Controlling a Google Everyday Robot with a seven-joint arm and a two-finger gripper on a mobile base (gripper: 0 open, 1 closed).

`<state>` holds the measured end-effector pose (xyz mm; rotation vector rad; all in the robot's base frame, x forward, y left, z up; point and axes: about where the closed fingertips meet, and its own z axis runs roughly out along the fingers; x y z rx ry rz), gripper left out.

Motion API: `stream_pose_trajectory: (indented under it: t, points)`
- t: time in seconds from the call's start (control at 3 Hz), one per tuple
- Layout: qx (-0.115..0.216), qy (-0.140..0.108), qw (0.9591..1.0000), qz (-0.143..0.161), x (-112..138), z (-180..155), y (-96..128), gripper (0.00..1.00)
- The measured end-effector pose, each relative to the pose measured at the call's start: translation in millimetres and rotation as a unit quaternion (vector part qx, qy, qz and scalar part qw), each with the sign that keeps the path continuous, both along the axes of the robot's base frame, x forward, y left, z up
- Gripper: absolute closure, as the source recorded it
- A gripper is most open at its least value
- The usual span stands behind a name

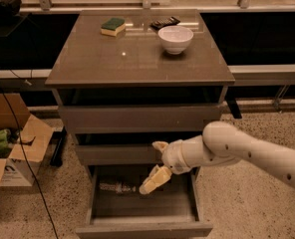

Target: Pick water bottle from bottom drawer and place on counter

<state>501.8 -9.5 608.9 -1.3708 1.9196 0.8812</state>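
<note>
bottom drawer [143, 229] open | water bottle [115, 187] lying inside it, ungripped | our claw [151, 167] wide, empty, over that drawer | we judge grasp and surface [137, 59] placement pending

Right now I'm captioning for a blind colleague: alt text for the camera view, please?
The open gripper hangs over the pulled-out bottom drawer, close beside the water bottle lying inside. The counter holds a white bowl and a sponge.

Glossy counter [137, 59]; smooth plastic claw [153, 167] above matt bottom drawer [142, 229].
</note>
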Motion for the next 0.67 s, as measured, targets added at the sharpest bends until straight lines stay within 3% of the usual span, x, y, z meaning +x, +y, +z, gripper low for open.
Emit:
stream_pose_trajectory:
  t: [0.33,0.67]
  points:
    - [0.019,0.032,0.9993,0.005,-9.9,-35.6,6.1,0.00]
    - [0.019,0.032,0.9993,0.005,-10.0,-35.8,6.1,0.00]
